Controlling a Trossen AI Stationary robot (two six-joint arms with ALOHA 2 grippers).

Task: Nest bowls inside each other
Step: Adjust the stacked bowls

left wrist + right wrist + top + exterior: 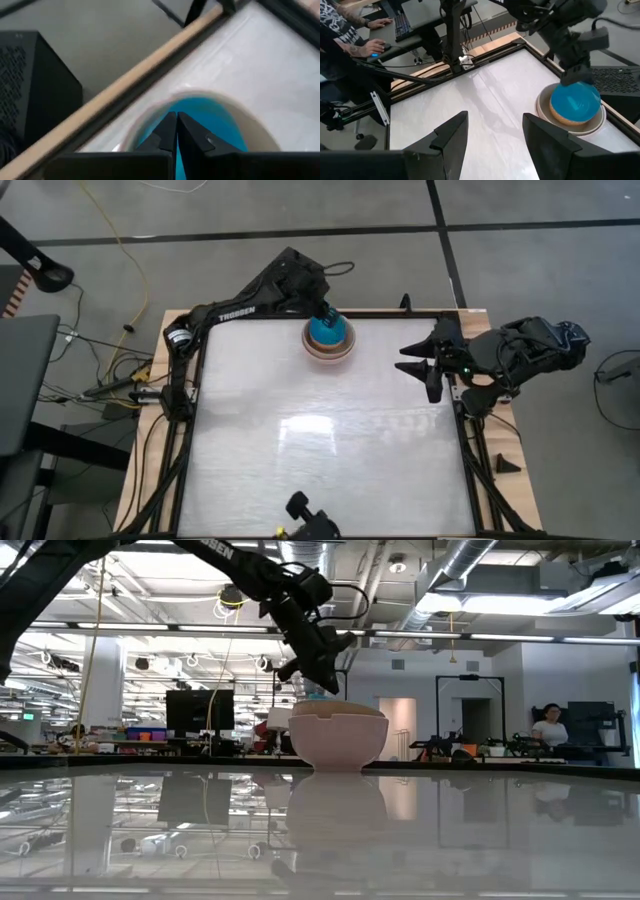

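A stack of nested bowls stands on the table at its far edge. A turquoise-blue bowl sits inside a salmon-orange one, which sits in a large pale bowl resting on its base. My left gripper is shut, slanting down from the far left over the blue bowl's far rim. My right gripper hovers open and high at the table's right edge, holding nothing. My left gripper's shut fingertips stand right at the turquoise bowl's far rim, coming from above at a slant. I cannot tell whether they touch it. Nothing is between the fingers.
The rest of the white tabletop lies in front of the stack, inside a black frame. A camera mount sits at the near edge. A person's hands work at a desk beyond the table.
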